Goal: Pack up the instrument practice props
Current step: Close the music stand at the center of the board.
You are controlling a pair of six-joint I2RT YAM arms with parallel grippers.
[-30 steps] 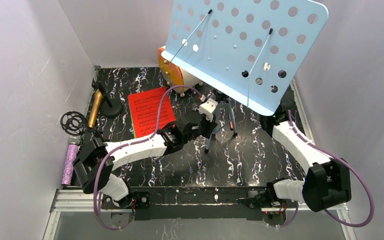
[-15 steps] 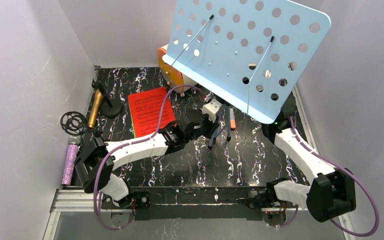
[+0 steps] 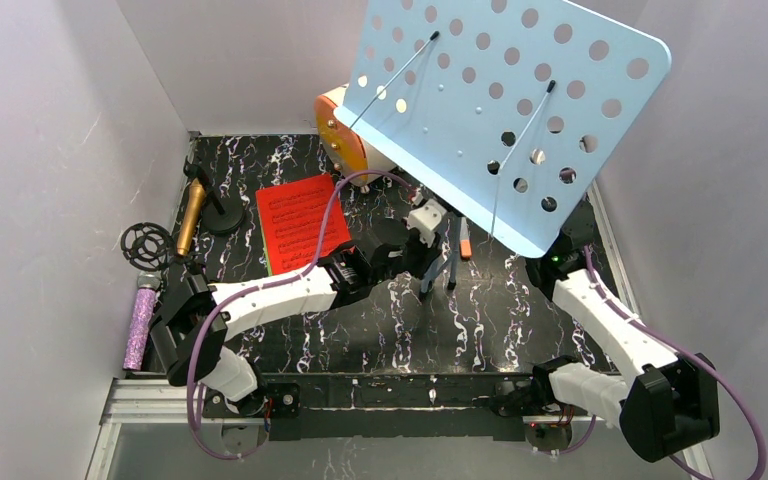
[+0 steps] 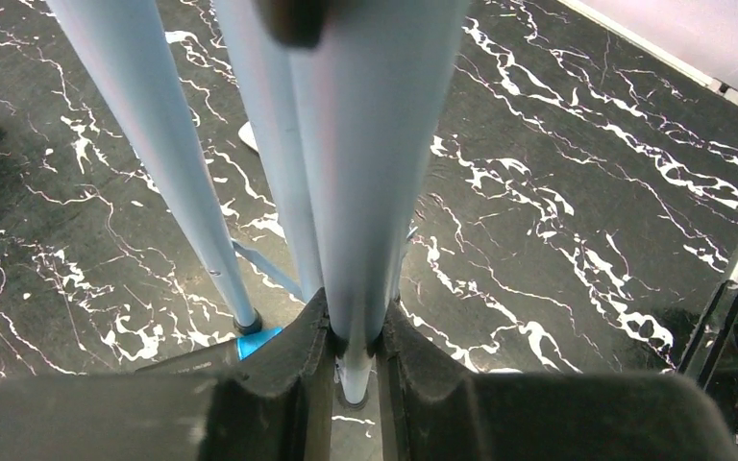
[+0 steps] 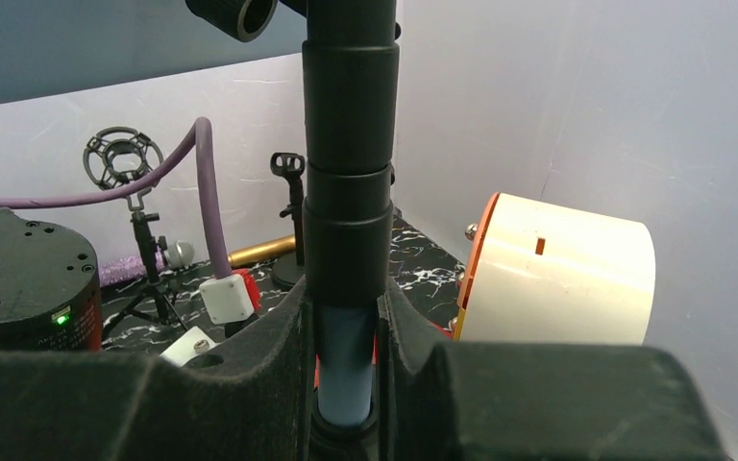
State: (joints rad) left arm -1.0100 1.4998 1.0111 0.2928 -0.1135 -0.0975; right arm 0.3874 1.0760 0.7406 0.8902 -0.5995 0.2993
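The pale-blue perforated sheet-music tripod (image 3: 500, 110) stands tilted over the middle of the table, its legs (image 3: 442, 262) drawn close together. My left gripper (image 4: 356, 336) is shut on one pale-blue leg (image 4: 365, 173). My right gripper (image 5: 346, 331) is shut on the stand's pole (image 5: 346, 192), hidden under the plate in the top view. A red music sheet (image 3: 300, 222) lies flat with a green edge (image 3: 266, 262) under it. The gold microphone (image 3: 192, 215), a black mic tripod (image 3: 146, 243) and the purple microphone (image 3: 140, 325) sit at the left.
The round cream-and-orange drawer cabinet (image 3: 345, 140) stands at the back, partly behind the plate, close to the right wrist (image 5: 557, 269). White walls enclose the table on three sides. A metal rail (image 3: 360, 395) runs along the near edge.
The stand's plate has shifted slightly right and down, and its legs have come closer together. The right arm has moved a little. Both grips are unchanged.
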